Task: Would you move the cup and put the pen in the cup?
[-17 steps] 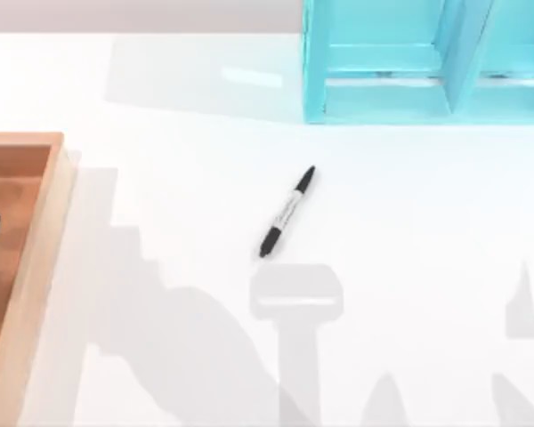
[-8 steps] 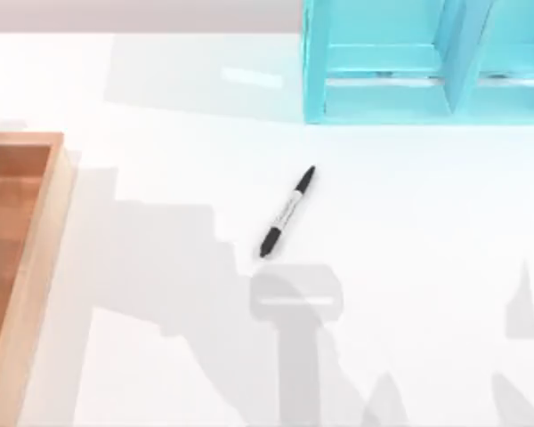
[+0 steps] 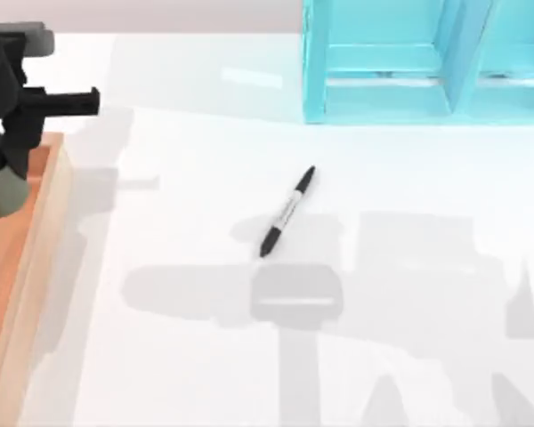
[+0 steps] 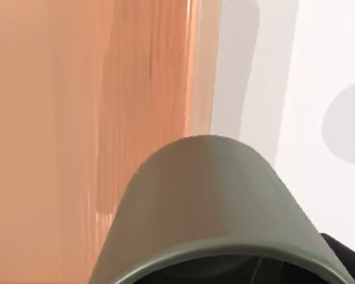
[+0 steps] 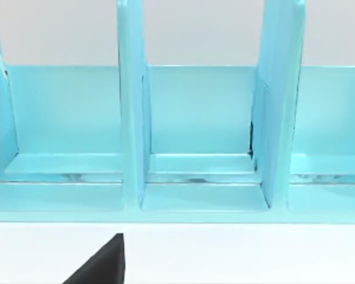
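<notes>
On the white worktop [image 3: 178,356] the pen [image 3: 287,212] lies near the centre, slanted, one end toward one o'clock and the other toward seven o'clock. At about nine to ten o'clock the left arm [image 3: 4,98] hangs over the wooden tray's [image 3: 44,231] rim, with the cup [image 3: 2,189] at its lower end above the tray. A light blue divided rack [image 3: 383,98] stands at one o'clock, well apart from the pen.

You have a matte olive-grey cup [image 4: 213,207] over an orange-brown wooden tray [image 3: 36,258] with vertical grain. On the plain white table [image 3: 409,178] lies a black pen [image 3: 287,212] with a grey-white middle band. The divided rack [image 5: 195,118] is pale turquoise blue.
</notes>
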